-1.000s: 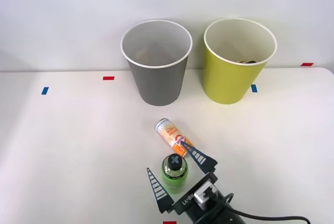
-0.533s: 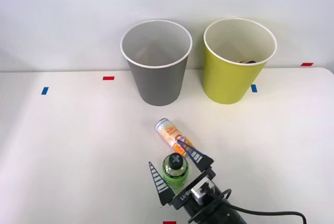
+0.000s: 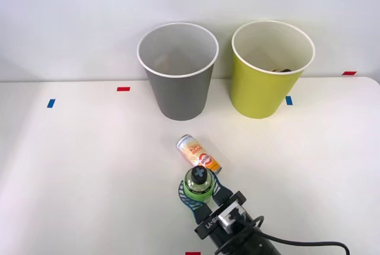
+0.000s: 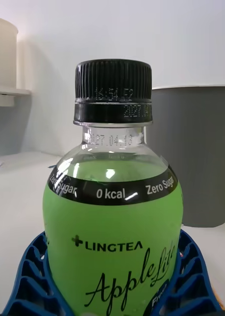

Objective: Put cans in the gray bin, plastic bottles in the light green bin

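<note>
- On the white table, seen from the front, the right gripper is clasping the plastic bottle, which is standing upright near the front edge, black cap up.
- Just behind it, the can is lying on its side, orange and cream, apart from the gray bin and the light green bin standing farther back.
- At the wrist, blue ribbed fingers are pressing both sides of the bottle's bright green label; the gray bin is rising behind.
</note>
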Robot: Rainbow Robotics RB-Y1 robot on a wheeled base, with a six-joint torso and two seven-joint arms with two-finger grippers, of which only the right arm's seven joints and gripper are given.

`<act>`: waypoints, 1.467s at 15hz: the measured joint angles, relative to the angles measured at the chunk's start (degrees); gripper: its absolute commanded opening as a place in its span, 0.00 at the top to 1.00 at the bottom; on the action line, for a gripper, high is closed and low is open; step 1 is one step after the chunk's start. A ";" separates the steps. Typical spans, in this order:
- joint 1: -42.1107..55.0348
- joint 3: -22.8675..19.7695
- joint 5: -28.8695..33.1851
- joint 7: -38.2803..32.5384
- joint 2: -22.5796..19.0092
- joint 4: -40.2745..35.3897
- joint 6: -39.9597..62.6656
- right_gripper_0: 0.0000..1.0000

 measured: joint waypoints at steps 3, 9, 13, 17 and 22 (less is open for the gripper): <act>1.69 -1.27 -0.02 -0.30 -0.51 -4.89 0.42 1.00; 8.21 -13.64 0.33 -1.46 -2.46 -27.90 24.20 1.00; 6.86 -20.16 -0.86 -6.42 0.66 -33.91 31.65 1.00; -1.68 -26.88 -1.15 -11.75 4.50 -34.40 38.17 1.00; -13.30 -39.48 -2.49 -13.59 10.58 -34.39 56.96 1.00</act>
